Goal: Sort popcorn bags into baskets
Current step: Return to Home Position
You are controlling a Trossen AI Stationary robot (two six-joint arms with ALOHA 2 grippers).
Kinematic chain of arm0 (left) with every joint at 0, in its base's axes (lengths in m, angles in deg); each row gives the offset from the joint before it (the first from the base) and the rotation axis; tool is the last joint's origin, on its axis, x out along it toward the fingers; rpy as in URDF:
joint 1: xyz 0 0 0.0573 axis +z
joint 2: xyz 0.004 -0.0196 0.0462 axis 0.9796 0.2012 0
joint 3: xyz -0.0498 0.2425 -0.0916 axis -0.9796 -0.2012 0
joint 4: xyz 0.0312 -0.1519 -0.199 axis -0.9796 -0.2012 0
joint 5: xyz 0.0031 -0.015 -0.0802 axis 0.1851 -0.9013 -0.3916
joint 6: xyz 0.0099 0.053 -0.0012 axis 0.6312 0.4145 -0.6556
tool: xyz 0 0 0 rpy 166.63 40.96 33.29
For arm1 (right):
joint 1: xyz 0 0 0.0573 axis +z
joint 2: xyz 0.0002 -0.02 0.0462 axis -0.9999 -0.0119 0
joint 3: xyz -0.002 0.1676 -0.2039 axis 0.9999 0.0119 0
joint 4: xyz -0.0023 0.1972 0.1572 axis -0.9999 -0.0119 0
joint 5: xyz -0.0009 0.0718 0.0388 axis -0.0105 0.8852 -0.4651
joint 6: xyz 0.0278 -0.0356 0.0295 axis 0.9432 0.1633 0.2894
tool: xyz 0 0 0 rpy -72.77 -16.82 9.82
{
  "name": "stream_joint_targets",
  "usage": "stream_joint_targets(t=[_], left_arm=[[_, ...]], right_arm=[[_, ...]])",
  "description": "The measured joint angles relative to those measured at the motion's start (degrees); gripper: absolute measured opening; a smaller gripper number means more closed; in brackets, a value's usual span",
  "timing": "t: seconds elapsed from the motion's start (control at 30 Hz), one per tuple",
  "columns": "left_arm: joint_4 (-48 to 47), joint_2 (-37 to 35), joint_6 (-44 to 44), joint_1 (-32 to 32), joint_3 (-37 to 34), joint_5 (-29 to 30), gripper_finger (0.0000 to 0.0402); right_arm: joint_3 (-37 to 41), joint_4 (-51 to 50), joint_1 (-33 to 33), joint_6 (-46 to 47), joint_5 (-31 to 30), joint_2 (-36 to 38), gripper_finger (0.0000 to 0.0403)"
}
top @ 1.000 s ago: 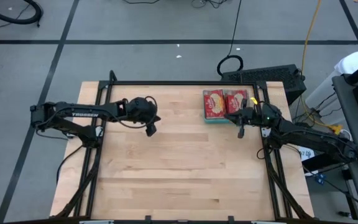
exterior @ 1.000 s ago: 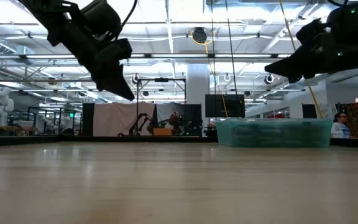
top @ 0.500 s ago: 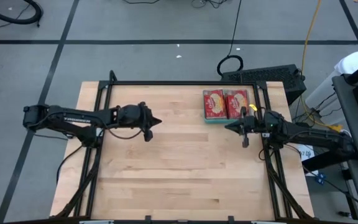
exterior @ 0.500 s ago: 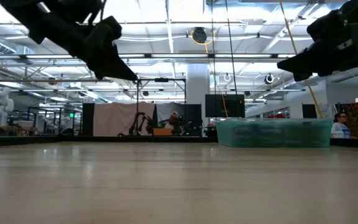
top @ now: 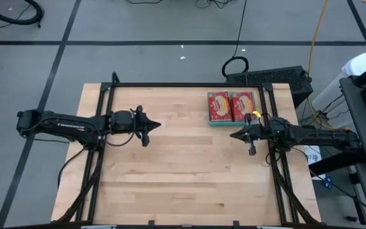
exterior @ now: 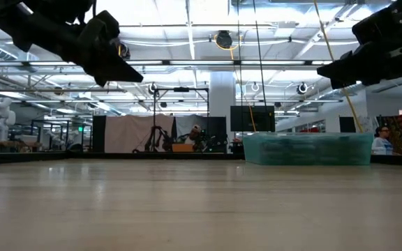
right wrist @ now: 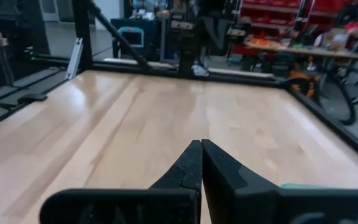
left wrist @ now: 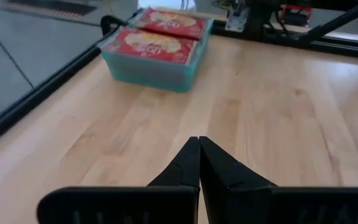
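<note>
**Left gripper** (top: 158, 124): fingers pressed together to a point, nothing btwn them. The wrist view showed the two dark fingertips (left wrist: 190, 158) meeting w/ no gap. The gripper hung in the air, clear of the wooden table (top: 170, 178) in the low view (exterior: 137, 75). It was well apart from the teal basket (top: 224, 123), on the side of it toward the left arm, and pointed across the table toward the right arm.

**Right gripper** (top: 232, 134): likewise closed to a point and empty, per its wrist view (right wrist: 201, 144). It was near the basket, just off the long side that faces the table's middle, and not touching it. The low view showed it raised above rim height (exterior: 321, 72). It pointed away from the basket, toward the left arm.

**Basket**: a shallow rectangular tray w/ low walls (left wrist: 148, 70), set against the black frame (top: 170, 84) at the table's far edge.

**Popcorn bags**: two lay side by side on top inside the basket, red faces w/ the popcorn picture up (top: 218, 105) (top: 241, 104). They sat approx. level w/ the rim. Whatever lay beneath was hidden.

**Background** (low view): a person (exterior: 381, 138) was partly visible beyond the basket's right end.
</note>
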Motion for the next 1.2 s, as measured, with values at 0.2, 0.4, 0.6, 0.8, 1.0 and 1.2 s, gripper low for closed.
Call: stream_joint_targets(t=[0.2, 0.4, 0.6, 0.8, 1.0, 1.2], left_arm=[[-0.09, -2.22, 2.46, 0.02, 0.00, -0.48, 0.0003], [-0.90, -3.77, 2.69, 0.07, 0.00, -0.50, 0.0002], [-1.49, -5.21, 3.15, 0.07, -0.02, -0.59, 0.0002], [-2.48, -5.68, 3.73, 0.07, -0.02, -0.59, 0.0004], [-2.43, -5.66, 3.78, 0.09, -0.02, -0.61, 0.0005], [-4.06, -6.95, 4.96, 0.13, -0.52, -0.60, 0.0004]], right_arm=[[4.71, 5.76, -0.08, 0.83, 0.29, 0.07, 0.0000], [3.35, 3.73, -0.29, -0.62, -1.41, 0.78, 0.0000], [2.89, 2.64, -0.32, -2.92, -4.26, 5.12, 0.0000], [2.89, -2.20, -0.32, -3.71, -5.57, 13.54, 0.0000], [2.85, -5.16, -0.34, -4.17, -7.87, 15.74, 0.0000], [2.70, -8.02, -0.34, -2.75, -5.70, 15.77, 0.0000]])
